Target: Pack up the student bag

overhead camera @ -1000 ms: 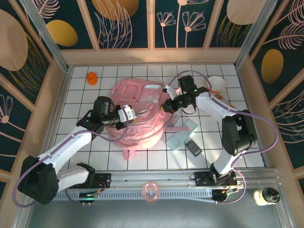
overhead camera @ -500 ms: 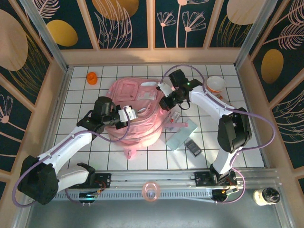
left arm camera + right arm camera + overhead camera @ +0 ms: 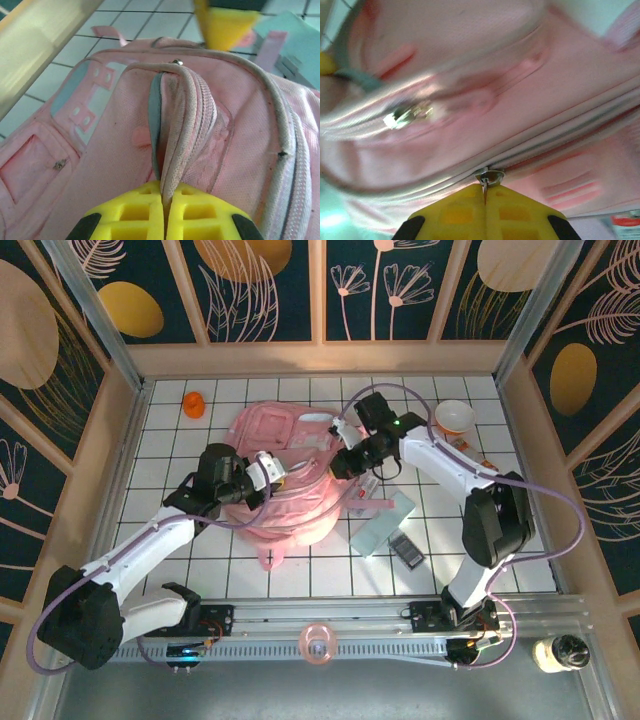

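Your left tool (image 3: 164, 195) was clamped on a seam fold (image 3: 172, 150) of the bag (image 3: 270, 435). Your right tool (image 3: 485, 195), across it, pinched the zip pull (image 3: 489, 177), with the zip running between them.

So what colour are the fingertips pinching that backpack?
Bright yellow, clearest in the left wrist view, where the left gripper is shut on the pink student bag.

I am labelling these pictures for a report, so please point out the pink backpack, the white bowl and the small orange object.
pink backpack (image 3: 300, 495), top external view, on its main fabric body.
white bowl (image 3: 455, 416), top external view, on its inside.
small orange object (image 3: 194, 403), top external view, on its middle.
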`<action>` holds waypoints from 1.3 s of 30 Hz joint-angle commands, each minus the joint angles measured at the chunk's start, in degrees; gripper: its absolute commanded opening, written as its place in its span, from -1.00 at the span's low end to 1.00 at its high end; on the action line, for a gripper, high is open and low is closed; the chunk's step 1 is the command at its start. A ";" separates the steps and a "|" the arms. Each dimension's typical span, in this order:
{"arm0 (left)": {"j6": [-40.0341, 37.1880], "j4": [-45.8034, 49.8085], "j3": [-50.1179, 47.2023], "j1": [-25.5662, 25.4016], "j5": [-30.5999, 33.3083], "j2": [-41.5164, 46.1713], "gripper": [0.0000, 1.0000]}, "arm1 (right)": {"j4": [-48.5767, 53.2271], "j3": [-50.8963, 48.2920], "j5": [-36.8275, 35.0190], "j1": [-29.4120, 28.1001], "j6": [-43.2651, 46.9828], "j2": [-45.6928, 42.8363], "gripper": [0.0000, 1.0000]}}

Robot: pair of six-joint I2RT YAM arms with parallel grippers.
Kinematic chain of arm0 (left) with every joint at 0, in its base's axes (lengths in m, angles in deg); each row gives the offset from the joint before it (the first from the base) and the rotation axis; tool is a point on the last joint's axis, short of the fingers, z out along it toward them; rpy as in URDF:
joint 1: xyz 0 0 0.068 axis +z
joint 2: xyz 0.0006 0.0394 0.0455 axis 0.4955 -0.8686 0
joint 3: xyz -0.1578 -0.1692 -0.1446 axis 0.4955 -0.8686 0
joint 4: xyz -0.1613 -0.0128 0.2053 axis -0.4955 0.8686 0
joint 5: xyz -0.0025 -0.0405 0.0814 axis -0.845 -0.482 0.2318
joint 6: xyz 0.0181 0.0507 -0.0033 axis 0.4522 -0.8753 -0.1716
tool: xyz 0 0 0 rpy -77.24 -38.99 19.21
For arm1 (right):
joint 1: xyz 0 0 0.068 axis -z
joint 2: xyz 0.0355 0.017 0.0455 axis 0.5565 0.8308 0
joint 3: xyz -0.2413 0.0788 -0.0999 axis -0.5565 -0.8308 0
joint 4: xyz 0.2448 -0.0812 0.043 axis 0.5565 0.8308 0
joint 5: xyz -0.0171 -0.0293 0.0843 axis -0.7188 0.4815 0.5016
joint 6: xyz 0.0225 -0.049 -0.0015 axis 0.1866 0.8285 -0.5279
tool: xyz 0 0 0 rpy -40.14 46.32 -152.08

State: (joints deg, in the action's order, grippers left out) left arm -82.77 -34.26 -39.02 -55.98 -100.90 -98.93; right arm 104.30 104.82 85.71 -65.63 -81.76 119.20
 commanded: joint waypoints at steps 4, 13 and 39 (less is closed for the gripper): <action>16.83 -9.75 -1.07 -1.42 13.21 1.99 -1.00 | -7.36 -3.38 8.25 -3.95 -9.03 -5.70 -1.00; 30.86 -8.03 -0.06 -6.37 22.20 2.38 -1.00 | -13.32 -5.13 8.25 -6.04 -15.20 -8.28 -1.00; 63.03 -9.26 11.63 -9.45 34.06 -8.12 -1.00 | -15.54 -5.04 -1.59 -8.53 -21.70 -10.11 -1.00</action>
State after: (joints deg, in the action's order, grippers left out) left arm -23.08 -35.72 -32.22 -66.13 -74.69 -104.83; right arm 89.13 101.37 81.87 -71.47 -100.49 113.41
